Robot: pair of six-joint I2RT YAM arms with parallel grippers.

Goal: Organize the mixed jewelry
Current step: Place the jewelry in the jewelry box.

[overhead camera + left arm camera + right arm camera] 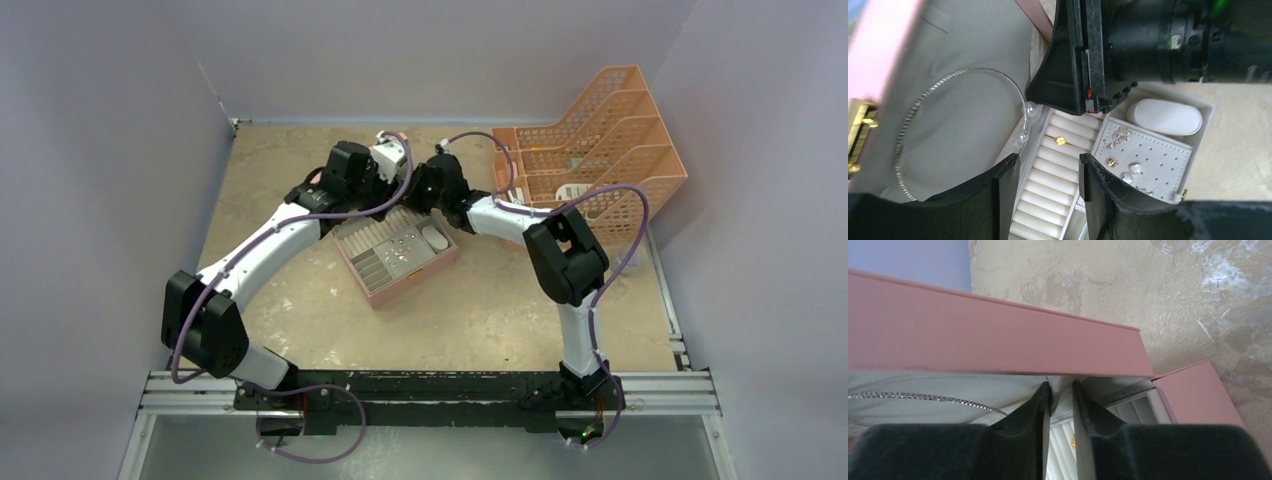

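Left fingers (1003, 195) open, right fingers (1033, 410) barely parted, both empty, crowding the pink box (998, 340); I'm worried they clash or snag the hoop (923, 397).

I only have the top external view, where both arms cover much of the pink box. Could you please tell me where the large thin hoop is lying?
Observer: The thin silver wire hoop, tipped with two pearls, lies flat on the grey lining inside the open lid of the pink rectangular box.
Operator: Thank you. Is anything seated in the ring slots?
Observer: Yes, one small gold flower-shaped piece sits between the white ring rolls, just beyond the open left gripper.
Operator: And what about the right gripper, please?
Observer: The right gripper points at the lining near the hoop, with its jaws slightly apart and nothing visible between them.
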